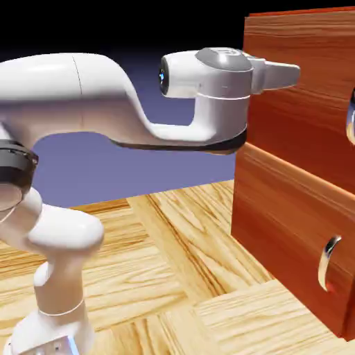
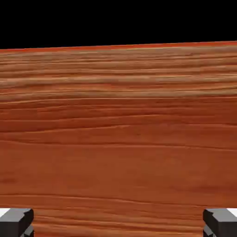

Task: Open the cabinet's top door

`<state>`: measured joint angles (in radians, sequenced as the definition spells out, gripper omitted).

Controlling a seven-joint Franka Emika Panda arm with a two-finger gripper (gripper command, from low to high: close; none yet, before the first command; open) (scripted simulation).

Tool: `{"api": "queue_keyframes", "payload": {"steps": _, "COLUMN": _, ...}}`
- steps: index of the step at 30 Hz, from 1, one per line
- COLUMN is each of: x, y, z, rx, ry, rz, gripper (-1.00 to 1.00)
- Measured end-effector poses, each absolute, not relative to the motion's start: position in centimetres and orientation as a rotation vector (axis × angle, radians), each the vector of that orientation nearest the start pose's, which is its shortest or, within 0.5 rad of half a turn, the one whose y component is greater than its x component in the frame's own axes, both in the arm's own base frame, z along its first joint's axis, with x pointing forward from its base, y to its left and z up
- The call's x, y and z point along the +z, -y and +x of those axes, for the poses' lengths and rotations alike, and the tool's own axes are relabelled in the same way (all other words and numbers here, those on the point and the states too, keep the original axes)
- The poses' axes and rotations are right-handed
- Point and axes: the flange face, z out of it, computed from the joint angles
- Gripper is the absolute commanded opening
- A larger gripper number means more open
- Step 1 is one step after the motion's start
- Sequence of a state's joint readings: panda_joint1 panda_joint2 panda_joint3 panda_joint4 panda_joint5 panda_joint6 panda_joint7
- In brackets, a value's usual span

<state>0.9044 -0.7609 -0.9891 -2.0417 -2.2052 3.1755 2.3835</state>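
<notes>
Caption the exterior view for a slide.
Franka arm reaching toward a reddish-brown cabinet, its curved silver lower handle in view above the wood-patterned floor.

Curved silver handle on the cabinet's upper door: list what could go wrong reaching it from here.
The curved silver handle sits at the exterior view's right edge, away from the wide-open grey fingers, so they may close on nothing. Moving forward first might press them into the flat reddish-brown wooden door.
</notes>
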Motion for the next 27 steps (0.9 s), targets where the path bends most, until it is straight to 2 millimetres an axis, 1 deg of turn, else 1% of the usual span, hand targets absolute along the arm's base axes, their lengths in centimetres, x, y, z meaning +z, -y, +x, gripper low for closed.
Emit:
{"api": "queue_keyframes", "payload": {"steps": 7, "x": 63.8, "y": 15.9, "z": 44.5, "rx": -1.719, "ry": -0.653, "rz": -1.739, "gripper": 0.0}}
{"api": "queue_keyframes", "payload": {"steps": 15, "x": 59.6, "y": 21.6, "z": 47.3, "rx": -1.736, "ry": -0.692, "rz": -1.762, "gripper": 0.0}}
{"api": "queue_keyframes", "payload": {"steps": 16, "x": 59.6, "y": 21.6, "z": 47.3, "rx": -1.736, "ry": -0.692, "rz": -1.762, "gripper": 0.0}}
{"api": "queue_keyframes", "payload": {"steps": 21, "x": 59.6, "y": 21.5, "z": 51.6, "rx": -1.734, "ry": -0.693, "rz": -1.762, "gripper": 0.0}}
{"api": "queue_keyframes", "payload": {"steps": 22, "x": 59.6, "y": 21.4, "z": 52.3, "rx": -1.736, "ry": -0.692, "rz": -1.762, "gripper": -1.0}}
{"api": "queue_keyframes", "payload": {"steps": 24, "x": 59.6, "y": 21.4, "z": 52.3, "rx": -1.736, "ry": -0.692, "rz": -1.762, "gripper": -1.0}}
{"api": "queue_keyframes", "payload": {"steps": 27, "x": 59.6, "y": 20.9, "z": 50.4, "rx": -1.76, "ry": -0.728, "rz": -1.76, "gripper": -1.0}}
